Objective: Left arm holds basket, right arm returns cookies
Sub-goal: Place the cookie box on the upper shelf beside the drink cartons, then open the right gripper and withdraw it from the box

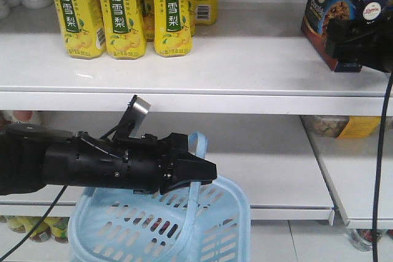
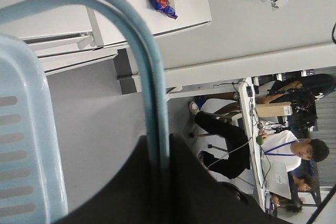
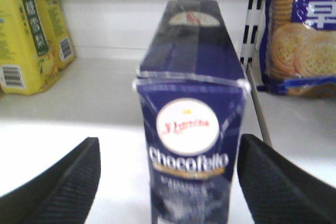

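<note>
Risk of toppling: Chocofello cookie carton [image 3: 191,129] upright on shelf [image 1: 184,65] at two o'clock, right pincer [image 3: 168,182] spread wide either side, left pincer [image 1: 196,173] clamping basket handle [image 1: 198,145].

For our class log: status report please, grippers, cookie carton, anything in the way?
Left gripper shut on basket handle. Right gripper open, fingers either side of cookies, not clamping. Carton standing on the shelf. Yellow bottles well left, nothing blocking.
</note>
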You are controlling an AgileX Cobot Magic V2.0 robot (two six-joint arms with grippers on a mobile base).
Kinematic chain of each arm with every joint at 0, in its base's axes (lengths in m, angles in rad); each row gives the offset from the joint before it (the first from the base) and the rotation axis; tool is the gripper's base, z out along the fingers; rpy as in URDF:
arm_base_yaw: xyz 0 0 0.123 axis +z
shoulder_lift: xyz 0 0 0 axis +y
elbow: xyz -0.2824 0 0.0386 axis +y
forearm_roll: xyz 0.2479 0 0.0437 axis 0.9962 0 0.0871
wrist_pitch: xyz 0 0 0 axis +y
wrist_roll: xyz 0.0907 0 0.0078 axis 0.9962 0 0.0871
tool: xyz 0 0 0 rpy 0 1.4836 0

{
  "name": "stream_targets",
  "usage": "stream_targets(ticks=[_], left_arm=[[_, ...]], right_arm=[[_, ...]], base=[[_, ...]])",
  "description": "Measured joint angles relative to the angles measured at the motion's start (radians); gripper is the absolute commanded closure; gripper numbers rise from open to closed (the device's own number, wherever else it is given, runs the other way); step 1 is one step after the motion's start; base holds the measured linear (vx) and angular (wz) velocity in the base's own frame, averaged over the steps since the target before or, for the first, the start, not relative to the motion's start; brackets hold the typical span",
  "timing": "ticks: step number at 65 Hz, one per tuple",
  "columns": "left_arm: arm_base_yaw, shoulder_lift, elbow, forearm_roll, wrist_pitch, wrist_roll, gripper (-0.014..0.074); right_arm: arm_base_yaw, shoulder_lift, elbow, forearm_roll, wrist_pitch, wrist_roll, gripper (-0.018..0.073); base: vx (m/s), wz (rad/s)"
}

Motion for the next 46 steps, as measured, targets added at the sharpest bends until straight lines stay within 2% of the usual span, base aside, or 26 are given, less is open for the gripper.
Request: stream_targets(ticks=[17, 46], left_arm=[[0.000, 0.000, 0.000, 0.000, 0.000, 0.000, 0.0599], [0.000, 0.000, 0.000, 0.000, 0.000, 0.000, 0.0599]], right_arm=[[0.000, -0.114, 0.105, 0.003, -0.026, -0.008, 0.0052], [-0.001, -0.456, 0.380, 0.003, -0.030, -0.029, 0.0052]], base=[[0.00, 0.00], [0.00, 0.00]])
